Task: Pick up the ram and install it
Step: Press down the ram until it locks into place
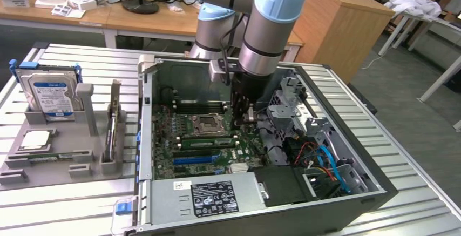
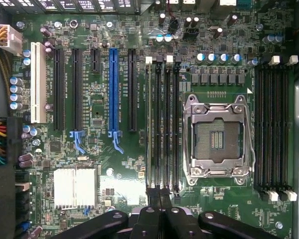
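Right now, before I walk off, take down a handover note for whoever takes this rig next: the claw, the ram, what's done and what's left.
Claw: inside the open case, low over the memory slots beside the empty processor socket. Its grip cannot be told.
Ram: in the exterior view, a green stick lies along those slots, close by the claw.
Done: the ram is at the motherboard slots.
Left: whether it is fully seated cannot be told, so the install is unconfirmed.
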Robot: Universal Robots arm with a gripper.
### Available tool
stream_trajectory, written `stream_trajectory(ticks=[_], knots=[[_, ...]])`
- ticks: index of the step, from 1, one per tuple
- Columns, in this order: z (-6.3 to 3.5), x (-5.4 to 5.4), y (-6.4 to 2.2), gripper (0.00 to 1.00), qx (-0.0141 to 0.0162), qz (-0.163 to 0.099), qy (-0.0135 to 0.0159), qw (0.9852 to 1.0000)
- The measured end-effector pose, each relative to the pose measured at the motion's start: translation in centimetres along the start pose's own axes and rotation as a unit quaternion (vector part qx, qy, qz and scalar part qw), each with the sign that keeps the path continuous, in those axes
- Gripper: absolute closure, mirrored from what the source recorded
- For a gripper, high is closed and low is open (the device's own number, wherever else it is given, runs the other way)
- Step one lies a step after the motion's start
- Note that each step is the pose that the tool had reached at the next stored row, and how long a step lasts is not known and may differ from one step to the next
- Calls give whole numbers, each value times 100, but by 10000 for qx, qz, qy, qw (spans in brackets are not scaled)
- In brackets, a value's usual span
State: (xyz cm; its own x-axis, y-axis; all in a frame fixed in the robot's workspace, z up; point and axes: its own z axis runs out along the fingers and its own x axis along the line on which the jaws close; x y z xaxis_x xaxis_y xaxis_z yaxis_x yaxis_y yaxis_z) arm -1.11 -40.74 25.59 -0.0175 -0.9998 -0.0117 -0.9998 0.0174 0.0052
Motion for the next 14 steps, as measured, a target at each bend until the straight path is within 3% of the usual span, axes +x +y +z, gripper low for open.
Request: stream_trajectory(ticks=[14], knots=[[15,38,-1,89,0,0,0,10000]])
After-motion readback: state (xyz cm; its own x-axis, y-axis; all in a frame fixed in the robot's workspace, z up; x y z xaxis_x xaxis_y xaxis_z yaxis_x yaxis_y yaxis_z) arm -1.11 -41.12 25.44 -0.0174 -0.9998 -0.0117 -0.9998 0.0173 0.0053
